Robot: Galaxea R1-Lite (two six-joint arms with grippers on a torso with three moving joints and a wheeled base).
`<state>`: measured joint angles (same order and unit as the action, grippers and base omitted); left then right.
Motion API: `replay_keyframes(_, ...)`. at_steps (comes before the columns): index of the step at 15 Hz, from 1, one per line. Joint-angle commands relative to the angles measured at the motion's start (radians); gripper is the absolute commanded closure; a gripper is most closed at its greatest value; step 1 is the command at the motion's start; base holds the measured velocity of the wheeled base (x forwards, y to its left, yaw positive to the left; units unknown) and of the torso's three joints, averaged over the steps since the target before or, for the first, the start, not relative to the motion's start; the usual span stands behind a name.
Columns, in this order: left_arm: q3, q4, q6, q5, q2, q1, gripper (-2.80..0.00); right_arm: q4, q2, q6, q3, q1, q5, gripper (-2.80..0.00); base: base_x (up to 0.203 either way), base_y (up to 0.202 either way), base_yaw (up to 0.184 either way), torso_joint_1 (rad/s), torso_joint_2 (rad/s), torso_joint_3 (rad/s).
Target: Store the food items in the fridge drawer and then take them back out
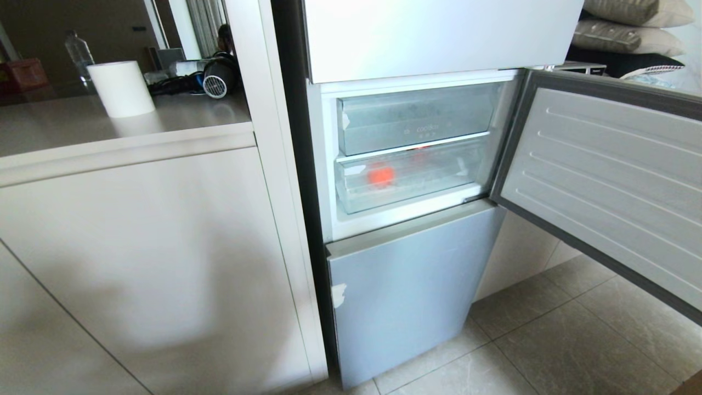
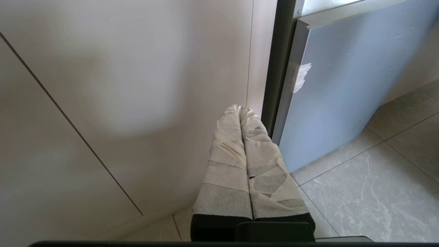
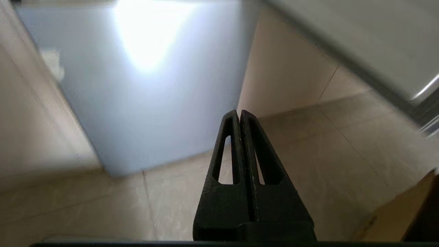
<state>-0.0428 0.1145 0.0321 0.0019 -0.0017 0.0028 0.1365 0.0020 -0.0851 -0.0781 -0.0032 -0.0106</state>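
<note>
Both tools low near the floor, left tool (image 2: 241,111) and right tool (image 3: 239,115) pinched closed, empty. Red fruit (image 1: 380,176) sits inside closed fridge drawer (image 1: 408,189), middle door (image 1: 609,181) open: storing looks done, retrieval pending

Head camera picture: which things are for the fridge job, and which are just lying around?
For the job: red fruit, fridge drawer holding it, open fridge door.

Just lying about: white roll, hair dryer, water bottle, cushions.
</note>
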Motion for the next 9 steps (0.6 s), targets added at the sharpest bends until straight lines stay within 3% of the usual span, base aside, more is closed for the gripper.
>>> replay_keyframes(1, 0.0, 0.001, 0.002, 0.0, 0.003, 0.0, 0.0, -0.009, 0.056, 0.002, -0.107, -0.001, -0.057, 0.0, 0.0, 0.0, 0.0, 0.0, 0.0, 0.0)
replay_keyframes(4, 0.0, 0.001, 0.002, 0.001, 0.002, 0.0, 0.0, -0.009, 0.291, 0.067, -0.296, 0.0, -0.208, 0.0, 0.0, 0.0, 0.0, 0.0, 0.0, 0.0)
replay_keyframes(9, 0.0, 0.001, 0.002, 0.0, 0.002, 0.0, 0.0, -0.013, 0.678, 0.365, -0.487, 0.047, -0.313, 0.0, 0.0, 0.0, 0.0, 0.0, 0.0, 0.0)
